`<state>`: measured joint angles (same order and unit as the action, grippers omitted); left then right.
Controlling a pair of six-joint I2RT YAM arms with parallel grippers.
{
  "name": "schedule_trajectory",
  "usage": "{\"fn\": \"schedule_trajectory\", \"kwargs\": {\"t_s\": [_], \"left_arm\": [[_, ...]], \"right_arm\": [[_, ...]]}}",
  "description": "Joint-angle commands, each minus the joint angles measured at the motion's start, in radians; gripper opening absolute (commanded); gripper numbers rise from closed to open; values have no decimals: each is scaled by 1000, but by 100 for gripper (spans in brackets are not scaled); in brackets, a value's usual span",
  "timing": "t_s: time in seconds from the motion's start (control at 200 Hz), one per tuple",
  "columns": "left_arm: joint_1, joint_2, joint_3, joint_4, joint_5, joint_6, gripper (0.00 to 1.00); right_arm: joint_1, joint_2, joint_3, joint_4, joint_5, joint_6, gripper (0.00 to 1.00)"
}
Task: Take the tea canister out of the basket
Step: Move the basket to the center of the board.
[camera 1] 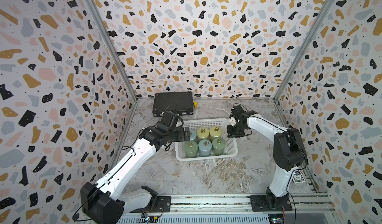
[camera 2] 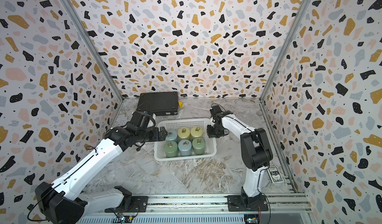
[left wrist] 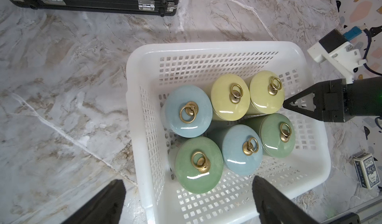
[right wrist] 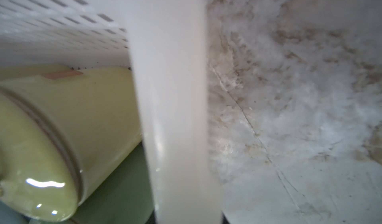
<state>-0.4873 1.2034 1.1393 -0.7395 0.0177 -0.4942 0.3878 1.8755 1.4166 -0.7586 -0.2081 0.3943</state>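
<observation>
Left gripper (camera 1: 186, 133): fingers spread wide, blue canister (left wrist: 188, 111) just under its tips.
Right gripper (left wrist: 286, 105): pinching the basket (camera 1: 206, 158) rim, yellow canister (left wrist: 266, 92) right beside it.

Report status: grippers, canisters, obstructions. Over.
Left gripper open over the basket edge. Right gripper shut on the basket rim. Six tea canisters upright inside, none gripped. Black case behind, not blocking.

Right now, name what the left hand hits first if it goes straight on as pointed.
Probably the lid of the green canister nearest the left hand, between its open fingers; depth is unclear.
</observation>
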Motion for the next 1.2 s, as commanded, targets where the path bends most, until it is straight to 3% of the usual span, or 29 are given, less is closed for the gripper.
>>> {"fn": "schedule_trajectory", "kwargs": {"t_s": [0.0,0.466,0.551,0.651,0.751,0.921,1.121,1.196], "left_arm": [[-4,6,25,9,17,-4,100],[-4,33,27,11,45,-1,100],[-4,33,24,9,40,-4,100],[-4,32,16,9,26,-4,100],[-4,29,5,9,12,16,100],[-4,37,-8,10,44,74,100],[-5,89,-26,21,83,96,100],[-7,115,-32,32,99,98,100]], "right_arm": [[-30,18,70,40,74,76,6],[-71,42,68,36,79,105,7],[-75,42,68,40,69,99,18],[-75,29,71,50,59,79,40],[-74,-10,80,48,55,52,56],[-75,-141,57,45,53,4,68],[-49,-332,-47,72,-33,-59,81],[-26,-403,-93,78,-43,-78,91]]}}
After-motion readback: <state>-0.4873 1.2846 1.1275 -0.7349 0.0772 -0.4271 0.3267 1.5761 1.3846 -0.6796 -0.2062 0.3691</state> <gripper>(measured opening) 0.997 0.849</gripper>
